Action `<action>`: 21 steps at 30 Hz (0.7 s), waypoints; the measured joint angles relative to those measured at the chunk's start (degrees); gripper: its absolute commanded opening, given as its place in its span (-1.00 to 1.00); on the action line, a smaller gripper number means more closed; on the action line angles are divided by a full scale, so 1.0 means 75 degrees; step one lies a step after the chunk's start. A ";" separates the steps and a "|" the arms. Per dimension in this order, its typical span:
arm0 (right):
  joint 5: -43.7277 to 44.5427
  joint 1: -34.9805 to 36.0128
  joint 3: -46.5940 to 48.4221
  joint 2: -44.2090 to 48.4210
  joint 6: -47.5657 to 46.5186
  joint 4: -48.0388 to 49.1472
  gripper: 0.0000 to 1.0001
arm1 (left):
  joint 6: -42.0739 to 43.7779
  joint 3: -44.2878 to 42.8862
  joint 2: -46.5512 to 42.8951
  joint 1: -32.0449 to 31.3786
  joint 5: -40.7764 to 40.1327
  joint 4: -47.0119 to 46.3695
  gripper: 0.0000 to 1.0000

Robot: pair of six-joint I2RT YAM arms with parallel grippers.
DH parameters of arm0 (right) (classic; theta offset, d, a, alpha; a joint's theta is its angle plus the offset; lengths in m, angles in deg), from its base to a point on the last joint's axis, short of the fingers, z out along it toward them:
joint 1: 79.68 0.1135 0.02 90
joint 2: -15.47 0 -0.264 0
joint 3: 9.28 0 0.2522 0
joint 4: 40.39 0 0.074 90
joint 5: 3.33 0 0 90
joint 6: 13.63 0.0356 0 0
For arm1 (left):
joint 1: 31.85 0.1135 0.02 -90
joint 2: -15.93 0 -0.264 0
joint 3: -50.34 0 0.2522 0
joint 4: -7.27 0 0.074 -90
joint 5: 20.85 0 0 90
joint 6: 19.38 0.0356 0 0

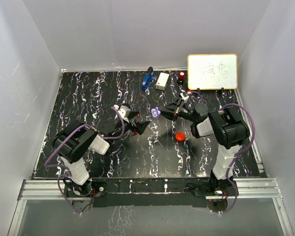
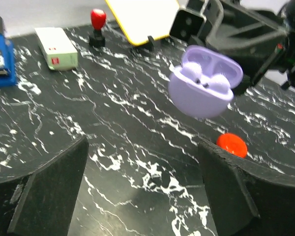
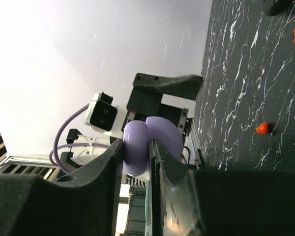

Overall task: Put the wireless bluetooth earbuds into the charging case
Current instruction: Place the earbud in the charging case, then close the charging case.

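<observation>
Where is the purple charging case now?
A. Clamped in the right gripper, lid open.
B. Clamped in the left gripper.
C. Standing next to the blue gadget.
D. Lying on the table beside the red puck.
A: the right gripper pinches the purple charging case, lid open, while the left gripper is open and empty.

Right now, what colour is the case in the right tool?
Pale purple; the case shows best in the left wrist view.

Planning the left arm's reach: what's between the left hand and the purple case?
Only bare table lies between the left hand and purple case, as the left wrist view shows.
</observation>
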State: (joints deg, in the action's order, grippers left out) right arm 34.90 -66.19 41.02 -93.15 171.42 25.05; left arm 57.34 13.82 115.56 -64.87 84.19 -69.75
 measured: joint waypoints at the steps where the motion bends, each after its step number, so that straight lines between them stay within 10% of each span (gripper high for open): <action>1: 0.0020 0.0003 0.0038 -0.0079 0.0012 0.0047 -1.00 | 0.0029 -0.0003 0.0128 -0.0052 0.0020 -0.0012 0.97; 21: 0.0659 0.0102 0.0041 -0.0268 0.0143 0.0096 -1.00 | 0.2203 -0.1201 0.1186 -0.1309 -0.2224 0.0047 0.97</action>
State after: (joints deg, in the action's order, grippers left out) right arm 39.84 -65.42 41.33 -95.16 172.49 25.77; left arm 73.87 4.81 124.46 -74.68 67.52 -69.40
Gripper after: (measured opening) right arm 0.226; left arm 0.985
